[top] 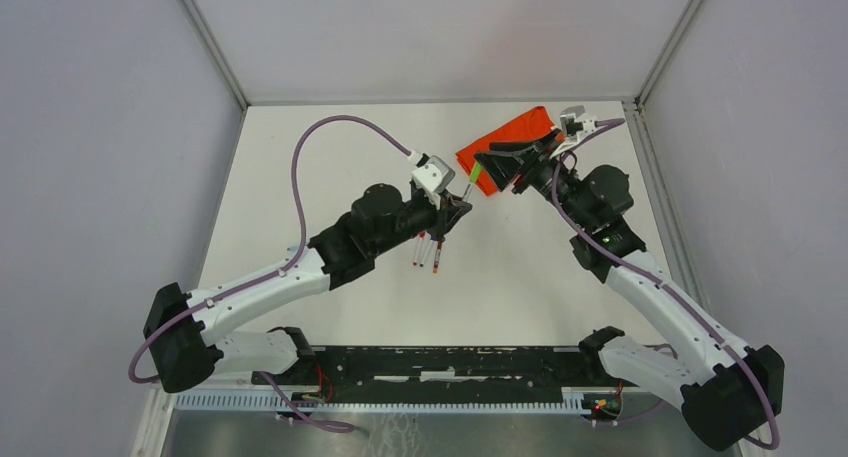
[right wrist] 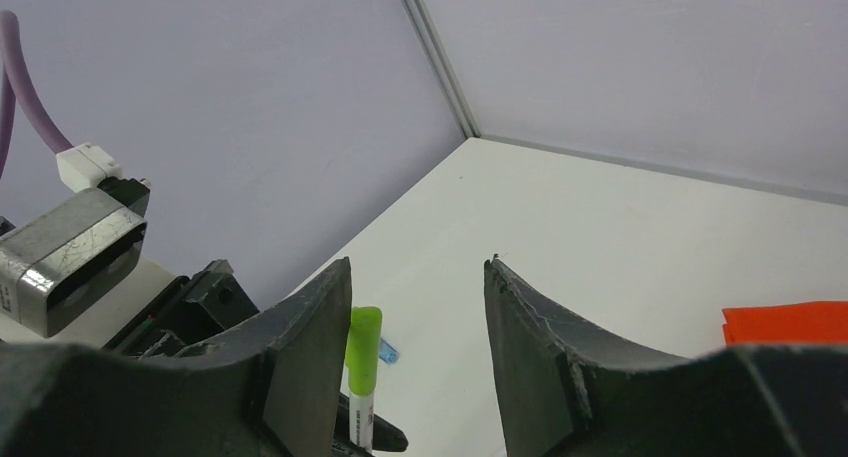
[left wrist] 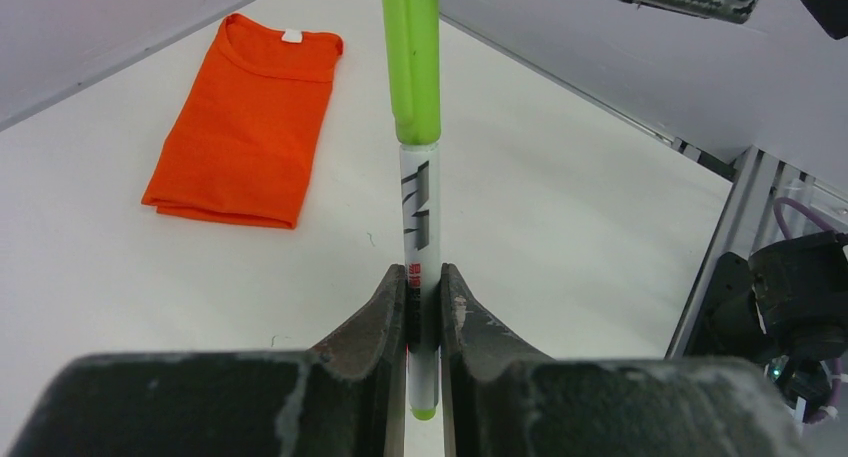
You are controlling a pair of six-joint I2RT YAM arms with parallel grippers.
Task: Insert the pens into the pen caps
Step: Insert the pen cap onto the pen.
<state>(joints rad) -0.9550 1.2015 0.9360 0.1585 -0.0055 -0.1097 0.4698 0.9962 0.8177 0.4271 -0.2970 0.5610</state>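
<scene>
White flat table [top: 300,157] is carrying a folded orange fabric shirt [left wrist: 245,122] at its far right. Left gripper [left wrist: 424,282] is clamping a slim white-barrelled marker pen [left wrist: 418,207] above the table's middle, a lime-green plastic cap [left wrist: 411,57] sitting on its far end. Right gripper [right wrist: 418,267] is standing wide apart, holding nothing, just beside that cap. Further slim white pens [top: 428,249] are lying on the table beside the left arm.

green pen [left wrist: 418,217] 1 | pens [top: 438,257] lying, perhaps 3 | blue cap [right wrist: 388,354] 1 | orange shirt [left wrist: 245,122] 1
</scene>
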